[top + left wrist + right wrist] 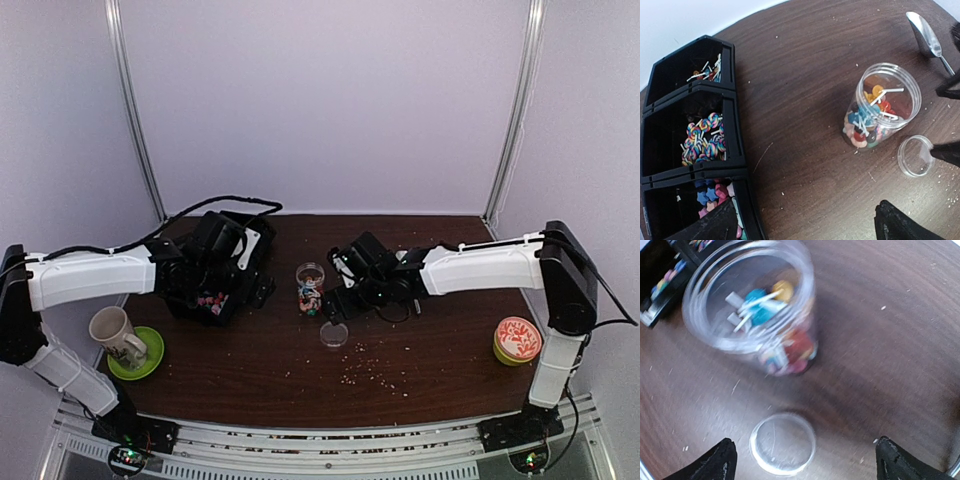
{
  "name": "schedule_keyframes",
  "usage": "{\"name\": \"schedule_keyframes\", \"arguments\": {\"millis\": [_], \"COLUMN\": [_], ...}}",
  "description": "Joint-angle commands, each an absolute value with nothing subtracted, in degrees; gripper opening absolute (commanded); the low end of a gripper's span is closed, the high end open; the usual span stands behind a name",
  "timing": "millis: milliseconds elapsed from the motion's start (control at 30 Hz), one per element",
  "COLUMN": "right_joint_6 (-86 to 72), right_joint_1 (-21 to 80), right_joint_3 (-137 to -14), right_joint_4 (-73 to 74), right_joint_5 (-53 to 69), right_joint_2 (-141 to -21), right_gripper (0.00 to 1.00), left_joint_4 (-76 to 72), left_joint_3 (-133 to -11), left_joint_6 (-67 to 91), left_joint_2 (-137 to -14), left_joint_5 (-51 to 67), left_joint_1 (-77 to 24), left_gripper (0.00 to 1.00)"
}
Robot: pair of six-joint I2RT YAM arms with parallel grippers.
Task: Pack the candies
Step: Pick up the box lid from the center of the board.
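A clear jar (310,285) (882,107) (755,305) stands upright in the middle of the table, without its lid and partly filled with mixed candies (865,125). Its clear lid (333,335) (915,156) (783,442) lies flat beside it. More candies (702,140) lie in a black three-compartment tray (215,295) (735,125). My left gripper (807,225) hangs open over the tray's near corner and bare wood. My right gripper (805,462) is open above the lid, which lies between its fingers, nearer the left one; nothing is held.
A metal scoop (925,35) lies to the right of the jar. A mug (115,333) stands on a green saucer (152,352) at the front left. A round container with a red patterned top (517,340) sits at the front right. Pale crumbs (375,370) dot the front of the table.
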State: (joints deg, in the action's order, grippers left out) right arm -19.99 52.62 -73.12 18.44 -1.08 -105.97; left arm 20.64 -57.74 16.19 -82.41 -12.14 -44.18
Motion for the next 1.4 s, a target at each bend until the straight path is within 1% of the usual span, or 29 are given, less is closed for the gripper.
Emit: {"name": "schedule_keyframes", "arguments": {"millis": [0, 167, 333, 800, 900, 967, 1167, 1367], "right_joint_6": [-18.3, -19.1, -19.0, -18.6, -18.3, -18.0, -18.0, -17.9], "right_joint_1": [55.8, 56.5, 57.3, 57.7, 57.9, 57.9, 57.9, 58.1], "right_joint_3": [-71.1, -69.6, -71.3, -77.4, -78.2, -78.6, -79.2, -80.1], "right_joint_4": [21.6, 21.5, 23.0, 26.1, 26.6, 27.0, 27.4, 27.6], "right_joint_5": [0.0, 1.3, 0.7, -2.2, -2.7, -2.8, -3.4, -3.0], "right_joint_2": [-102.5, -103.2, -105.4, -112.3, -113.4, -114.0, -114.9, -115.8], "right_gripper": [0.97, 0.97, 0.97, 0.96, 0.94, 0.91, 0.90, 0.86], "left_joint_4": [16.4, 17.1, 18.4, 14.9, 14.9, 14.8, 14.8, 14.6], "left_joint_3": [-56.6, -57.4, -57.7, -53.5, -53.4, -53.3, -53.1, -53.1], "left_joint_6": [18.6, 20.3, 21.4, 22.3, 22.4, 22.5, 22.5, 22.5], "left_joint_2": [-80.8, -81.8, -82.4, -77.6, -77.8, -77.8, -77.4, -77.2], "left_joint_5": [-14.1, -16.3, -18.0, -21.5, -21.6, -21.8, -21.9, -22.0], "left_joint_1": [-43.7, -43.7, -43.7, -43.7, -43.7, -43.7, -43.7, -43.7], "left_gripper": [0.98, 0.98, 0.98, 0.98, 0.98, 0.98, 0.98, 0.98]}}
